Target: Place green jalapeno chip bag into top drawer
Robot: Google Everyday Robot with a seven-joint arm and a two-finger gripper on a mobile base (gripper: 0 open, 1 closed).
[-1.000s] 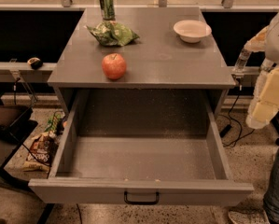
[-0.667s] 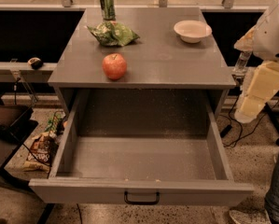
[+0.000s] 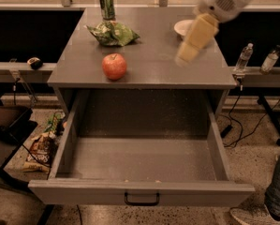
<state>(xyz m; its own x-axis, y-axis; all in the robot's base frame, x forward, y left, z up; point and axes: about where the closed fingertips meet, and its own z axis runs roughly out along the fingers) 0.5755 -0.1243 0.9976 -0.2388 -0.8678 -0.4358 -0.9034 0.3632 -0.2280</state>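
The green jalapeno chip bag [image 3: 114,33] lies crumpled on the grey table top [image 3: 153,69], at the back left, just in front of a tall green can [image 3: 106,3]. The top drawer [image 3: 83,191] is pulled wide open below the table top, with nothing inside and its black handle [image 3: 142,199] at the front centre. My gripper [image 3: 185,57] hangs over the right part of the table top, pointing down and to the left. It is well to the right of the bag and does not touch it.
A red apple [image 3: 114,65] sits in front of the bag near the table's front edge. A white bowl [image 3: 182,27] is partly hidden behind the gripper. Two bottles [image 3: 243,57] stand on the right. A brown snack bag [image 3: 40,149] lies on the floor at left. A person's leg [image 3: 276,191] is at bottom right.
The arm has swung from beside the table's right edge up and left, over the table top near the bowl. The bag, apple and drawer have not moved.
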